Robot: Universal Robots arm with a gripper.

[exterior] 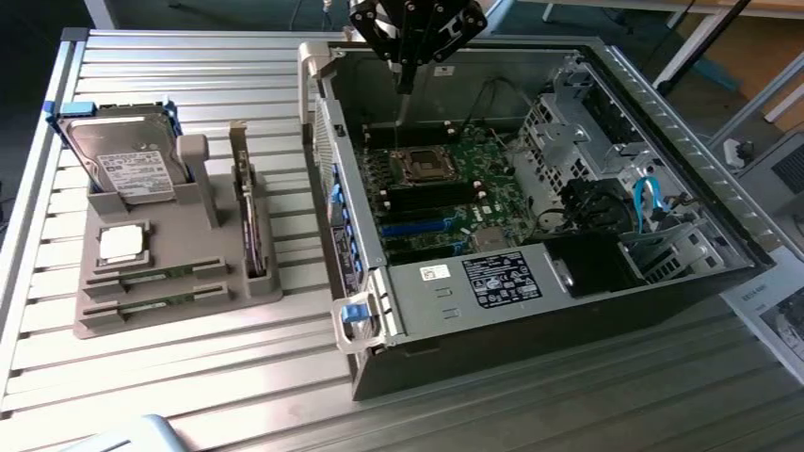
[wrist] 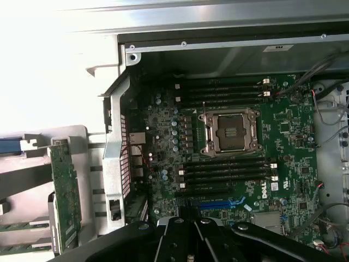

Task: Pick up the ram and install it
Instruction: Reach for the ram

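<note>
Slatted metal table (exterior: 188,66), exterior view. An open computer case (exterior: 703,179) lies on its side from centre to 3 o'clock, exposing the motherboard (exterior: 484,202) with its processor socket (exterior: 425,167) and black memory slots (wrist: 223,90). At 9 o'clock stands a grey holder (exterior: 188,212) carrying, in falling order of size, a hard drive (exterior: 126,165) upright at its 12 o'clock end, an expansion card (exterior: 251,221) on edge along its 3 o'clock side, a square processor (exterior: 120,243) and, nearest 6 o'clock, a ram (exterior: 169,275) with a second ram (exterior: 164,301) just beside it, both standing on edge in their grooves. The gripper (exterior: 404,89) hangs at 12 o'clock over the case's far end, well apart from the holder, fingers drawn together with nothing between them.
</note>
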